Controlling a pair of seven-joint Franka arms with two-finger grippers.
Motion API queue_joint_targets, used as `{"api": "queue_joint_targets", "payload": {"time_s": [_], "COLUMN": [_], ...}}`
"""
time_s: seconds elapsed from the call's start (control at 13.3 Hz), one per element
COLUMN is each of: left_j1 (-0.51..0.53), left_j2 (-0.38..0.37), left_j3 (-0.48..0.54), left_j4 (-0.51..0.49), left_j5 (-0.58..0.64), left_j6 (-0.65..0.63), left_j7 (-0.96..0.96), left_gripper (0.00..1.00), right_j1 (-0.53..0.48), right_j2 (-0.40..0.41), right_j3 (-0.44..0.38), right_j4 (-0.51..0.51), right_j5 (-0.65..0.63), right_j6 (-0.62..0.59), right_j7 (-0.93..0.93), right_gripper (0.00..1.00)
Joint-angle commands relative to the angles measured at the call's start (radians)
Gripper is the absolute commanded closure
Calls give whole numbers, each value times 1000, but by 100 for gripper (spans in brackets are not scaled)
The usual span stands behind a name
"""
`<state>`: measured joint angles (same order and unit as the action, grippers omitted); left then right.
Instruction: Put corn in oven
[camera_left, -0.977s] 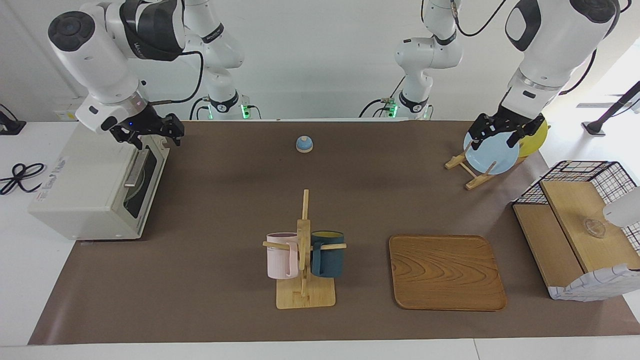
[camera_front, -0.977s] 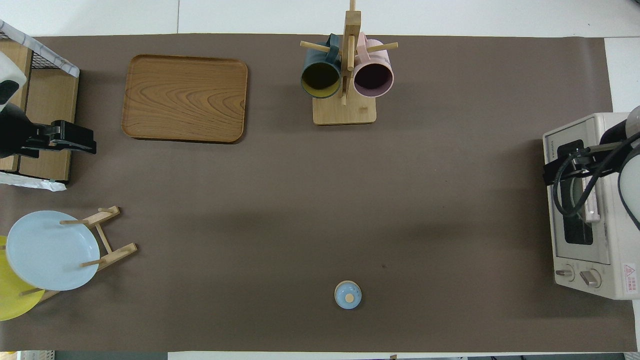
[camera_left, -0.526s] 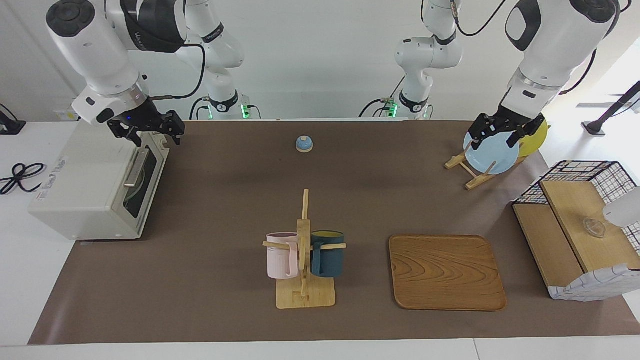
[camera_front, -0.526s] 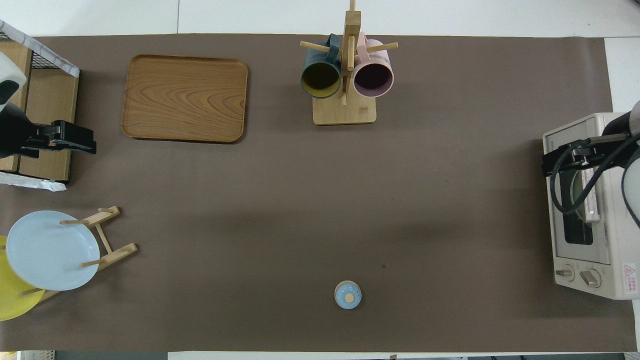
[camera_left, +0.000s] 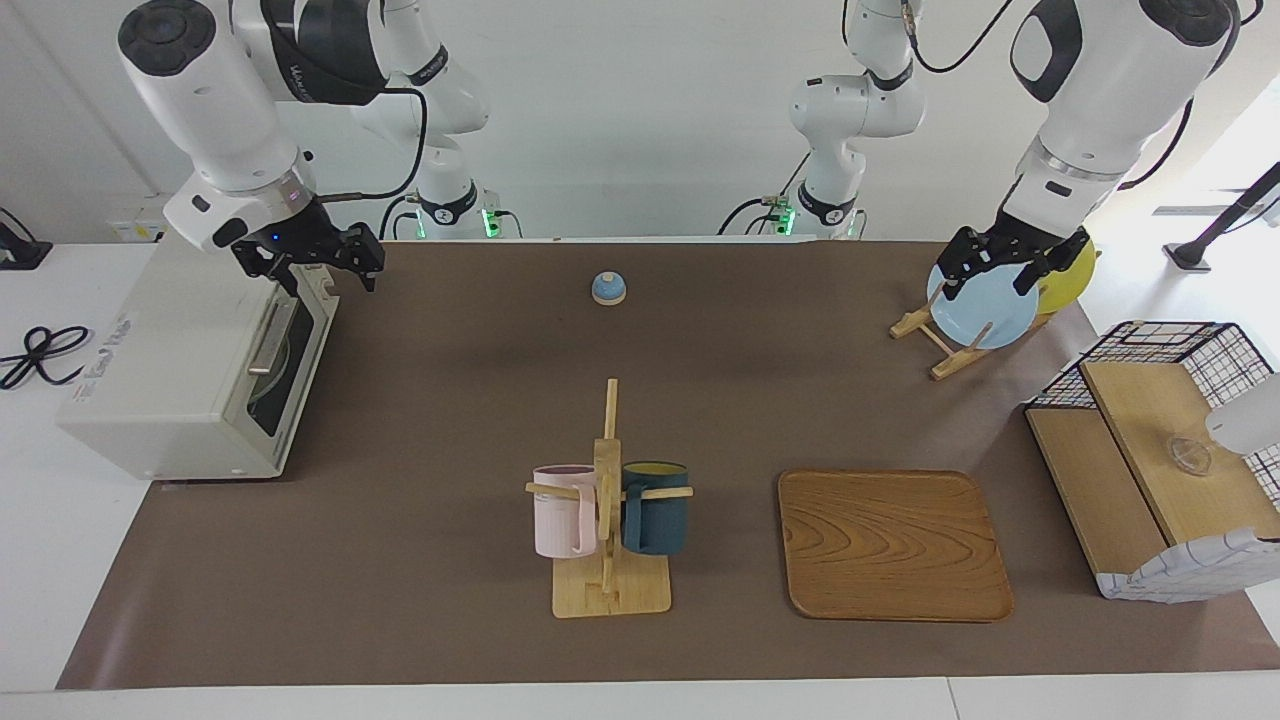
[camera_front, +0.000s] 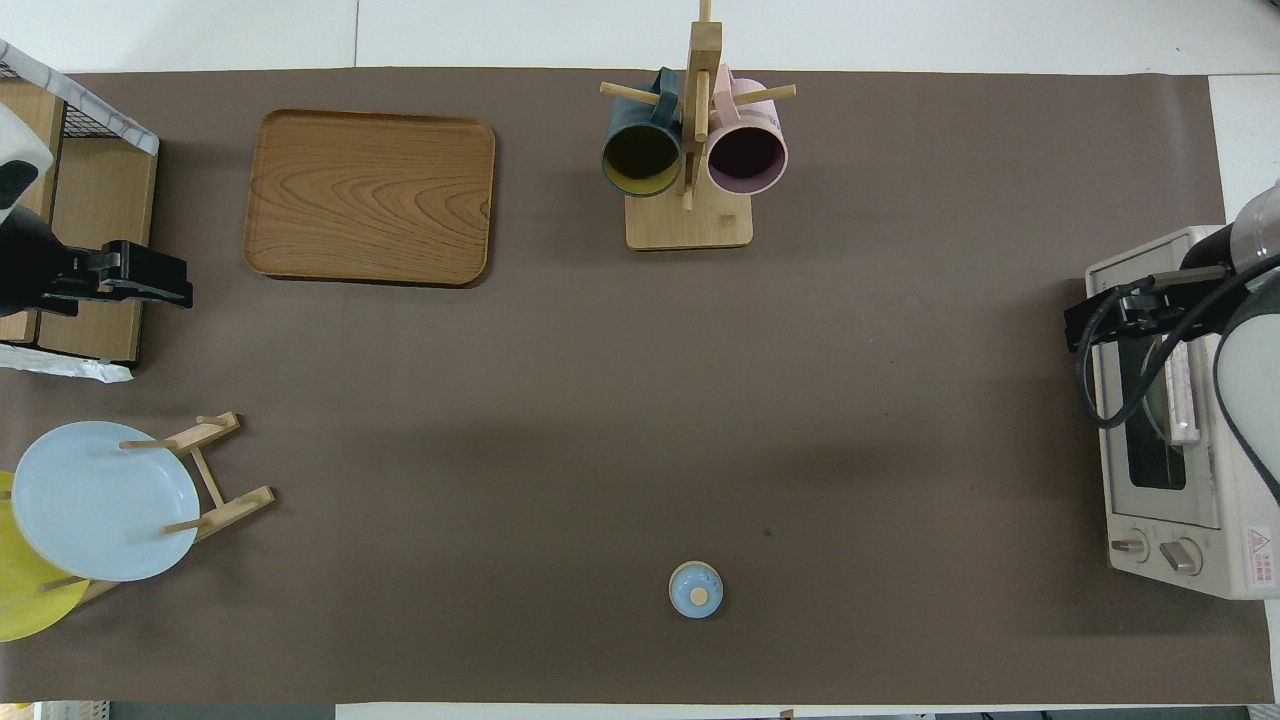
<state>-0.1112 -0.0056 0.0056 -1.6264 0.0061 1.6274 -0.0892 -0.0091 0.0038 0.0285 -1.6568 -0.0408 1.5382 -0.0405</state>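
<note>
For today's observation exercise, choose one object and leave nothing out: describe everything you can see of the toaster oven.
The oven is a boxy cream-white toaster oven at the right arm's end of the table, partly on the brown mat. Its dark glass door is shut, with a metal bar handle across the top. Two knobs sit beside the door, and a warning label is near them. Something round shows dimly through the glass. No corn is visible. The right claw hangs over its upper front edge; contact cannot be judged.
</note>
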Motion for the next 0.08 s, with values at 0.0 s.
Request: {"api": "queue_joint_targets", "payload": {"time_s": [0.0], "left_j1": [5], "left_j2": [-8], "left_j3": [-3], "left_j4": [-9], "left_j5": [14], "left_j6": [0], "left_j7": [6], "left_gripper": [0], "right_j1": [9], "right_j2": [12], "right_j3": [-15], "right_j4": [17], "right_j5": [26], "right_j6": [2], "right_j7": [13], "right_gripper": [0]}}
